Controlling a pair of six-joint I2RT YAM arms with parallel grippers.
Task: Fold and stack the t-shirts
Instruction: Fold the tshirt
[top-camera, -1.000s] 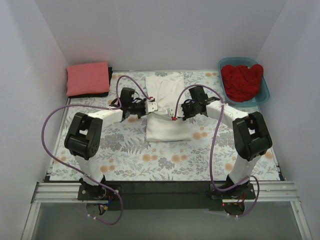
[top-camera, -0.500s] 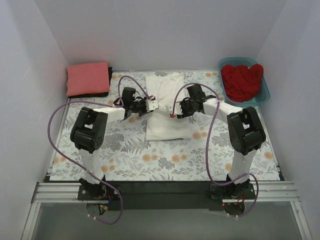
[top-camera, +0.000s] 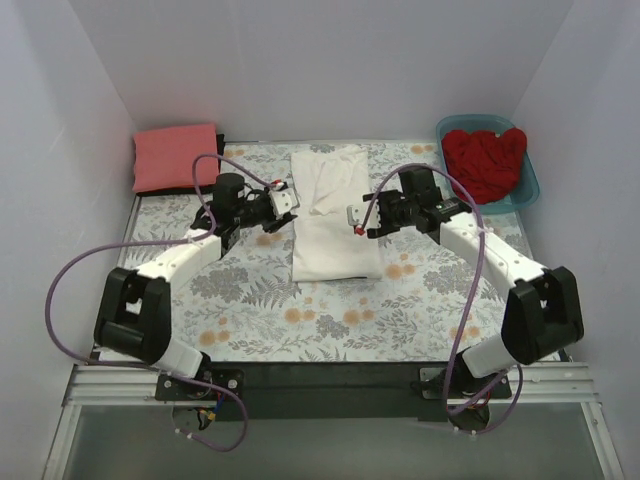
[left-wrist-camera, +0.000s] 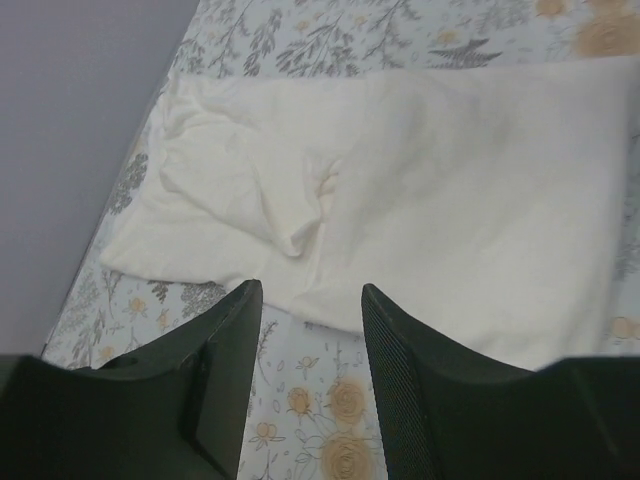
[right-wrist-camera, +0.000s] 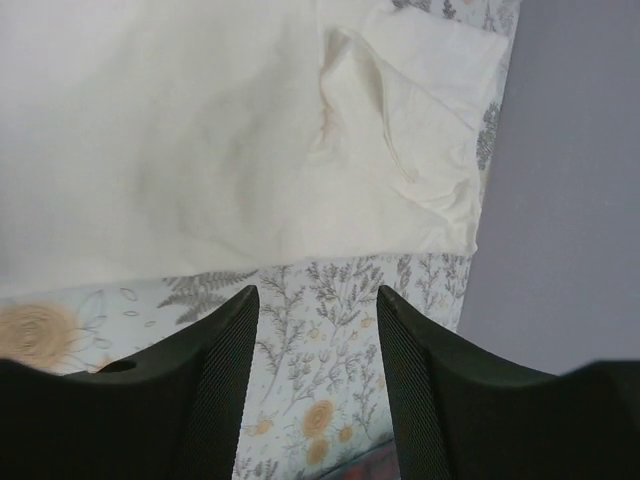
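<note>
The white t-shirt (top-camera: 335, 215) lies in the middle of the floral cloth as a long narrow strip, its sleeves folded in; it fills the top of the left wrist view (left-wrist-camera: 440, 180) and of the right wrist view (right-wrist-camera: 190, 130). My left gripper (top-camera: 284, 199) hovers just off the shirt's left edge, open, with only floral cloth between its fingers (left-wrist-camera: 225, 380). My right gripper (top-camera: 354, 218) stands over the shirt's right edge, open and empty. A folded coral-pink t-shirt (top-camera: 177, 157) rests at the back left. The red t-shirt (top-camera: 484, 162) lies crumpled in the tub.
The teal tub (top-camera: 531, 187) stands at the back right corner. White walls close in the left, back and right sides. The floral table cloth (top-camera: 300, 320) covers the table, and purple cables loop from both arms.
Both grippers went from shut to open, letting go of the white t-shirt, and drew back outward to its sides. The shirt now lies flat.
</note>
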